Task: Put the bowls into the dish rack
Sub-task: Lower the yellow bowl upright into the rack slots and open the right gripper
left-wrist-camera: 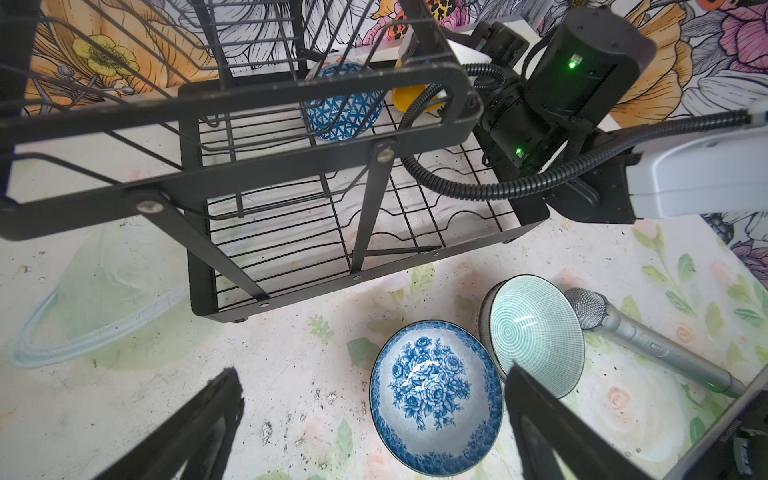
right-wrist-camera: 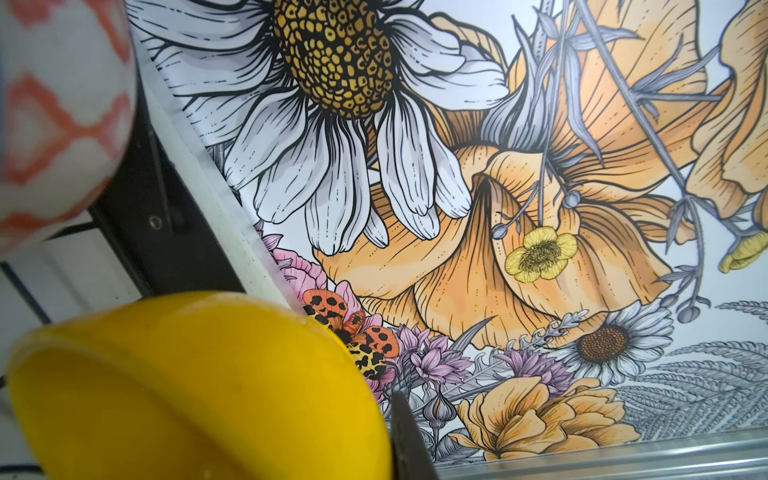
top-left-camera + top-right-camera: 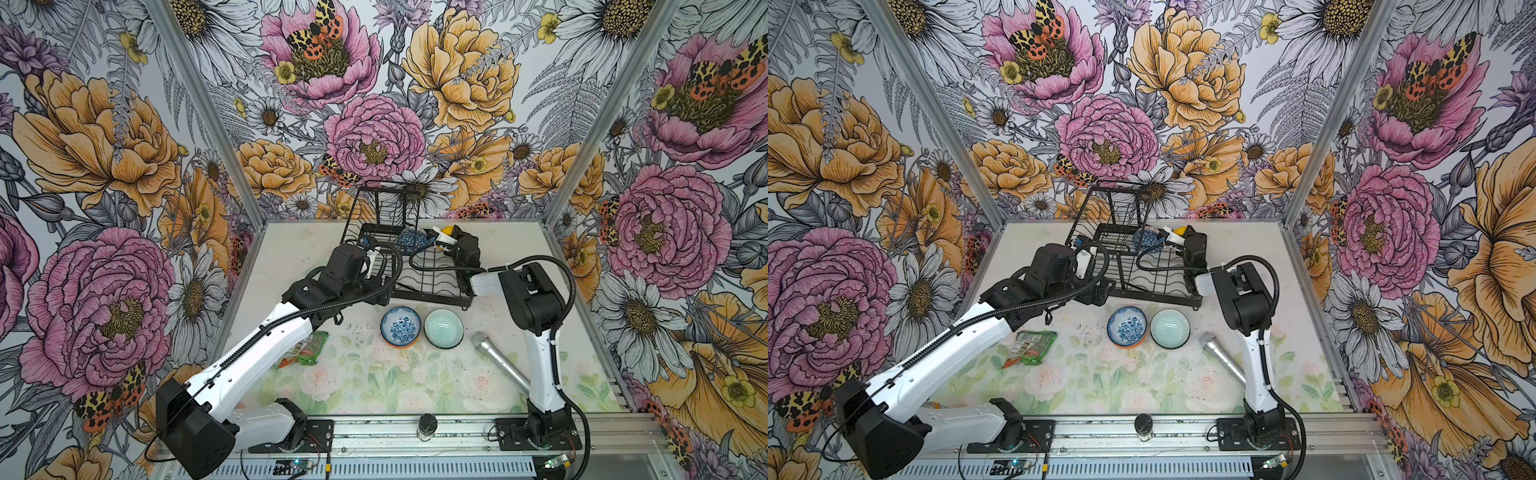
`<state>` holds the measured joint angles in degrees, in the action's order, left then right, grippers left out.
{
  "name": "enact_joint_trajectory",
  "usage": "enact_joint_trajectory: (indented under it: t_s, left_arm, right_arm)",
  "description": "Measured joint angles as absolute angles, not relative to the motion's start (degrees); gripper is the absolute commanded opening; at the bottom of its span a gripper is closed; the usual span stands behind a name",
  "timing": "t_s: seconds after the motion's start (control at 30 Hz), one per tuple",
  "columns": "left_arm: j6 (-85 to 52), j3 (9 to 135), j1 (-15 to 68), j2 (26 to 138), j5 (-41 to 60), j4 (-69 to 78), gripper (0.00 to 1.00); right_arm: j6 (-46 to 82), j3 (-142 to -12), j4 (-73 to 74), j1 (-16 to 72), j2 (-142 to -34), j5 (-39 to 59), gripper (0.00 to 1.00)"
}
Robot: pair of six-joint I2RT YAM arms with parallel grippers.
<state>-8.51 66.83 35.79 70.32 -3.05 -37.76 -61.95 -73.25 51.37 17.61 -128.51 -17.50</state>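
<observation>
The black wire dish rack stands at the back of the table. A blue geometric bowl lies in it. My right gripper is shut on the rim of the yellow bowl, held over the rack's far right corner. A white bowl with a reddish lattice shows close beside it. In front of the rack sit a blue floral bowl, orange on the outside, and a mint bowl. My left gripper hangs open and empty at the rack's left side.
A silver microphone lies right of the mint bowl, near the right arm. A green snack packet lies under the left arm. A small dark-lidded jar stands on the front rail. Patterned walls close in three sides.
</observation>
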Motion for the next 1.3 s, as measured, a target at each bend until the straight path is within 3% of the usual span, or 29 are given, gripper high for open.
enact_joint_trajectory:
  t_s: [0.8,1.3]
  left_arm:
    - [-8.5,67.7,35.9,72.2,-3.0,-38.4,0.99]
    - [-8.5,67.9,36.1,72.1,-3.0,-38.4,0.99]
  right_arm:
    - [-68.6,-73.3,55.1,17.6,-131.3,-16.6,0.00]
    - [-67.2,-73.3,54.3,17.6,-131.3,-16.0,0.25]
